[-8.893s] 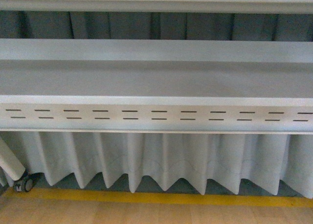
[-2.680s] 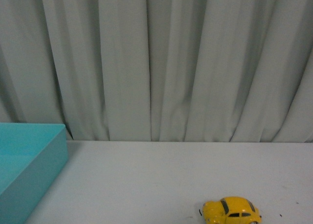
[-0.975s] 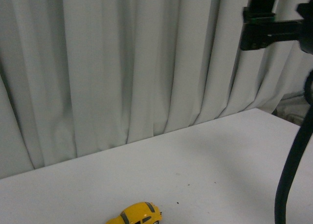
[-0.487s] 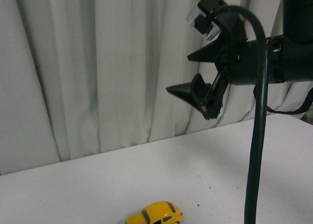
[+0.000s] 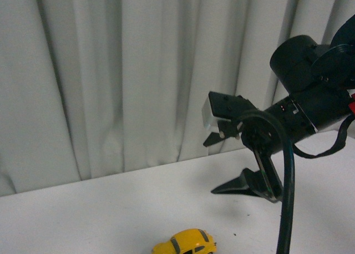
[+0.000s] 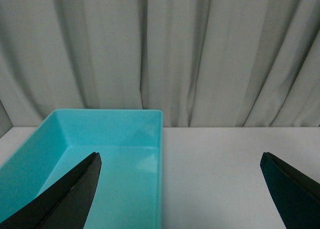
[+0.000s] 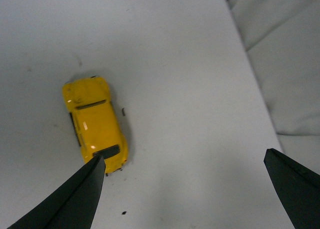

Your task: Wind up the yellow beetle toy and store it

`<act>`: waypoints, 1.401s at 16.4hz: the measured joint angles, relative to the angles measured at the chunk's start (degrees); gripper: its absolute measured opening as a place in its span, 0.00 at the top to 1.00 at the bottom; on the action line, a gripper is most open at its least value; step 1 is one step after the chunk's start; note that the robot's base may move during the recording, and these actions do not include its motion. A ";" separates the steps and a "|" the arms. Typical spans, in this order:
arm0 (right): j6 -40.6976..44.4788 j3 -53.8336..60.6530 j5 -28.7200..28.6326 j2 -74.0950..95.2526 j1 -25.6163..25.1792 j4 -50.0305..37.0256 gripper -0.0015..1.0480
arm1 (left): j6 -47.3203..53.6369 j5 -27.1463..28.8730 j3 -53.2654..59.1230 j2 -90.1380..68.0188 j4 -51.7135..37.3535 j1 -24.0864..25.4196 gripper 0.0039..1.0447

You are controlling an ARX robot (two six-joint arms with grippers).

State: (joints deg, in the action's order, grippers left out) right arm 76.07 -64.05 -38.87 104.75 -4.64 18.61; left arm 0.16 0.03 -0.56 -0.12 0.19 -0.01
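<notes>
The yellow beetle toy [image 5: 186, 243] stands on its wheels on the white table [image 5: 111, 209], at the bottom edge of the front view. In the right wrist view the toy [image 7: 94, 121] lies just beyond one finger [image 7: 70, 199], outside the gap. My right gripper [image 5: 209, 168] is open and empty, hovering above the table to the right of the toy; it also shows in the right wrist view [image 7: 182, 154]. My left gripper [image 6: 180, 155] is open and empty, over the edge of a teal bin [image 6: 159, 159]. The left gripper is out of the front view.
Grey-white curtain [image 5: 111, 71] hangs behind the table's far edge. The teal bin is open-topped and looks empty. A black cable [image 5: 287, 198] of the right arm hangs in front of the front camera. The table's edge [image 7: 250, 74] runs near the right gripper.
The front view has swung from shelves to the table. In the last second my right arm came further down, its open gripper lowering toward the table right of the toy.
</notes>
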 joint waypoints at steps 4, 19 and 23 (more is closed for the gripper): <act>10.12 -5.97 3.19 7.17 4.37 12.85 0.06 | 0.00 0.00 0.00 0.00 0.00 0.00 0.06; 11.06 -14.53 10.60 21.99 12.17 15.50 0.06 | 0.02 0.00 0.00 0.00 0.00 0.00 0.06; 10.27 -14.53 12.79 23.08 12.26 15.28 0.06 | 0.00 0.00 0.00 0.00 0.00 0.00 0.06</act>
State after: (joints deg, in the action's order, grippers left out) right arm 86.35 -78.59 -26.09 127.83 7.62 33.89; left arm 0.16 0.03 -0.56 -0.12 0.19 -0.01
